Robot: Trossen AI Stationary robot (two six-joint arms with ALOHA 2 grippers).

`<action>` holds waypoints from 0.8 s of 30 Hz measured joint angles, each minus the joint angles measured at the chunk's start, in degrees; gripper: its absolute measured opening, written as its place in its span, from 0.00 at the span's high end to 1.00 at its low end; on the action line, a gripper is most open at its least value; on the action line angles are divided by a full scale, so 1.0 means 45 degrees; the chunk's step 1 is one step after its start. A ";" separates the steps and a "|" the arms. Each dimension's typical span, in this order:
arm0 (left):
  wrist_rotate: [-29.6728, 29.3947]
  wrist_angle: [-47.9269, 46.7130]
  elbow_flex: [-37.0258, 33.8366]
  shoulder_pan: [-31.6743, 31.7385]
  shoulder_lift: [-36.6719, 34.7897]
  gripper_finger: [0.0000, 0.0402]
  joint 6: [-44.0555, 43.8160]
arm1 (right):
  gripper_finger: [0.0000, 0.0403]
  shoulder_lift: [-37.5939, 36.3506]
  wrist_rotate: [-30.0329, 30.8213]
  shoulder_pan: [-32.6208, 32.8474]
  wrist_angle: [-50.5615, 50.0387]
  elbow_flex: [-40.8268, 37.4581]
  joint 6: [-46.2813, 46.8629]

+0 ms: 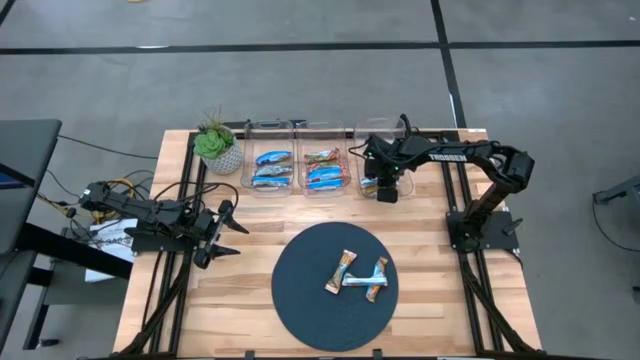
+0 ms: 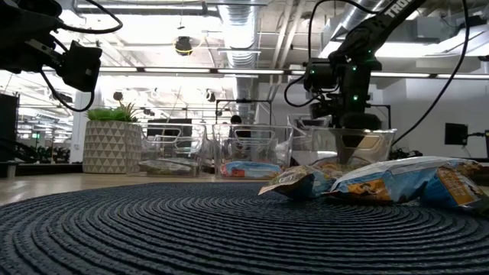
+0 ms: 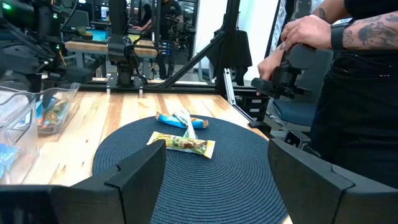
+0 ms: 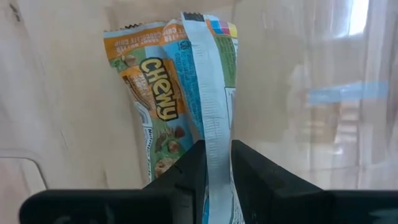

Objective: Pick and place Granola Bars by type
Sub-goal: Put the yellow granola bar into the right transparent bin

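The right gripper [image 4: 217, 163] pinches a granola bar [image 4: 180, 93] by its seam — long axis lying level in the rightmost bin [image 1: 372, 135], at the table's one o'clock — while the left gripper [image 1: 222, 232] waits open.

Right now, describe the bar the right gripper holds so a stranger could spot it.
Find the row of clear bins behind the dark round mat. In the rightmost bin, the right gripper pinches a granola bar: the one lying flat beside another bar.
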 joint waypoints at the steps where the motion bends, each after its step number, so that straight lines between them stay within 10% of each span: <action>1: 0.0000 -0.0005 0.0002 0.0000 0.0002 0.32 0.0003 | 0.83 0.0000 0.0000 0.0028 -0.0032 0.0000 0.0000; 24: 0.0000 0.0000 0.0000 0.0000 0.0002 0.32 -0.0002 | 0.83 -0.0528 -0.1277 0.0380 -0.1010 0.0000 0.0529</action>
